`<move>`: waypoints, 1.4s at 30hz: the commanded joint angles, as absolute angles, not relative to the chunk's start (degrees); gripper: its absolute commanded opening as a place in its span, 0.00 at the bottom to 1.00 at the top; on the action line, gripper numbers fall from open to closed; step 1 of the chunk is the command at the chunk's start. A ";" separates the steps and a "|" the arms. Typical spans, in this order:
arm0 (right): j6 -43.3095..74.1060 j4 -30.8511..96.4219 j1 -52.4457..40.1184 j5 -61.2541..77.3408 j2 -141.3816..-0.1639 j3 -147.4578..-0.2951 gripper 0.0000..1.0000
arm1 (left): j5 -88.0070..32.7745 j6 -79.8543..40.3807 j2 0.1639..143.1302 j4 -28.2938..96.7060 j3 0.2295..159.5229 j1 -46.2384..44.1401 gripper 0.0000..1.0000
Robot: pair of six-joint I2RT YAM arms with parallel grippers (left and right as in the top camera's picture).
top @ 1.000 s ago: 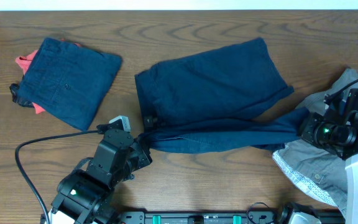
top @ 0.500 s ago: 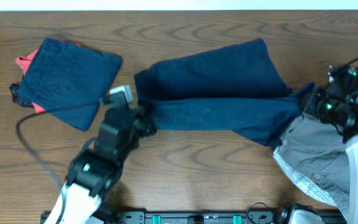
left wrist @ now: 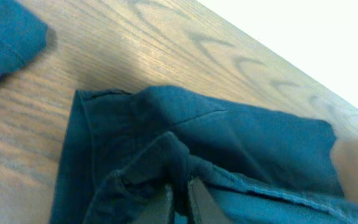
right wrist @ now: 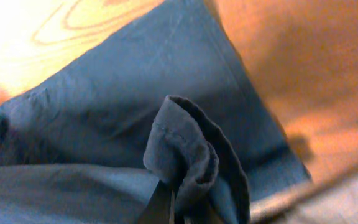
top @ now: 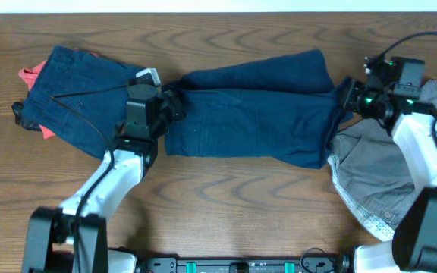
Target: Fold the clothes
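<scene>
— Which step is this?
— The lengthwise fold. The navy shorts (top: 256,121) lie mid-worktop (top: 226,205), with the left claw (top: 170,106) and right claw (top: 343,98) each clamped on one end.
— Next?
— Probably lay the held edge flush, let go, then fold crosswise.

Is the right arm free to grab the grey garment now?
Probably not yet: the right gripper is shut on the navy shorts, though the grey garment lies uncovered beside it.
</scene>
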State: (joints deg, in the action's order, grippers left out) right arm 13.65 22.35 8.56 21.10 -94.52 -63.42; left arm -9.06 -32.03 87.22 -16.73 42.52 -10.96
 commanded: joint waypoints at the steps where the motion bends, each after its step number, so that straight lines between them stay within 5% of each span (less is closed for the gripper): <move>1: 13.19 18.52 6.96 17.15 -97.76 -64.29 0.20 | -6.83 -31.07 89.93 -18.83 43.55 -9.39 0.25; 3: 12.95 15.94 6.28 16.47 -99.37 -64.29 0.30 | -6.85 -31.07 90.37 -19.77 43.55 -8.38 0.31; 4: 13.02 15.40 6.33 15.99 -99.66 -64.29 0.32 | -6.87 -31.07 90.28 -20.14 43.62 -7.49 0.42; 10: 11.70 20.01 7.99 19.81 -97.12 -65.19 0.32 | -19.55 -31.88 86.89 -17.85 45.06 -0.73 0.45; 17: -0.67 39.86 6.46 27.09 -91.83 -65.25 0.47 | -29.95 -31.77 85.45 -3.18 45.01 -3.31 0.44; 19: -2.66 44.25 5.39 22.74 -91.90 -65.12 0.47 | -29.91 -30.24 86.00 -0.58 44.95 -4.80 0.44; 26: 15.90 50.78 4.95 -3.20 -92.18 -60.47 0.21 | -25.08 -29.95 86.94 -0.01 44.80 -9.10 0.44; 36: 14.74 35.27 7.27 0.93 -92.27 -46.52 0.26 | -19.62 -26.96 89.17 -0.01 44.80 -10.87 0.44; 42: 20.95 37.76 12.49 -14.55 -92.27 -42.81 0.30 | -19.64 -27.00 92.49 1.19 44.75 -10.85 0.44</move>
State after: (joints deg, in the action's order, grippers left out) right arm 15.42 35.35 8.69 -1.96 -91.66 -44.99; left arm -20.58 -28.21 91.00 0.38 44.36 -10.72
